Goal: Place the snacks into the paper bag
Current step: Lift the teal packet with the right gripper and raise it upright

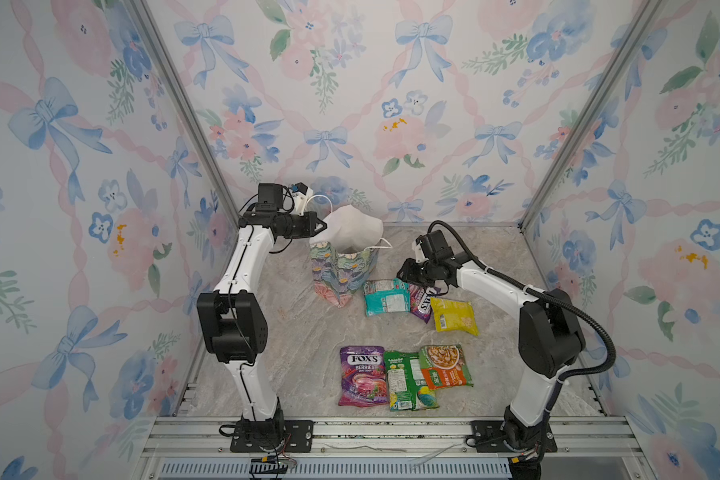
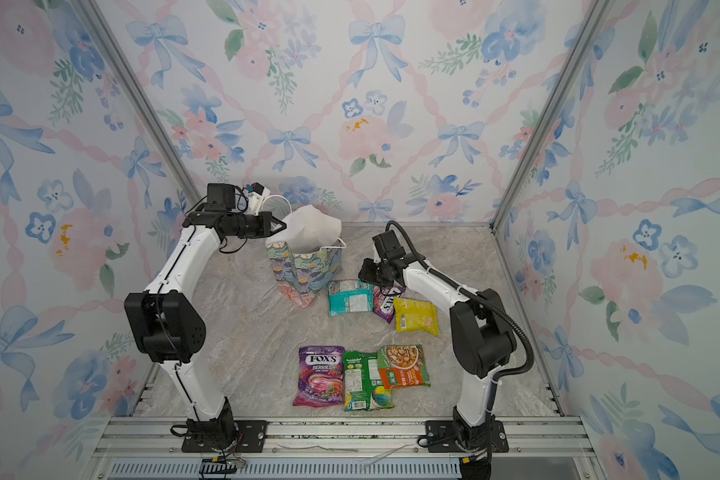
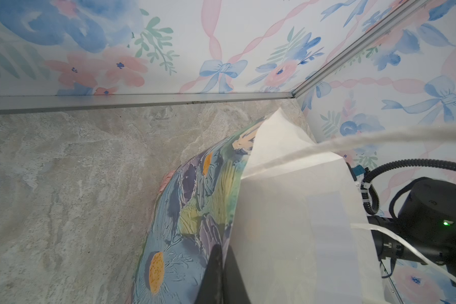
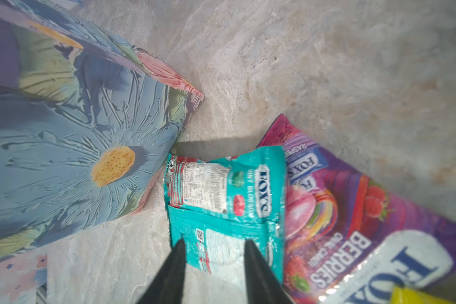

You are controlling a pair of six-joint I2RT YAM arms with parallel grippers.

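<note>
Nearest lie a purple candy packet (image 1: 362, 376), a green packet (image 1: 408, 380) and an orange packet (image 1: 445, 365), in one row. Further back, the left gripper (image 1: 321, 227) is clamped on the rim of the paper bag (image 1: 344, 270). I think the thin paper may slip out or tear. The right gripper (image 4: 213, 240) hangs with jaws apart over the teal packet (image 4: 227, 200). This one overlaps a second purple packet (image 4: 353, 210), so both could come up together.

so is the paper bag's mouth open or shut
Open: the left gripper pinches the rim of the paper bag, and its white inside shows wide in both top views.
</note>
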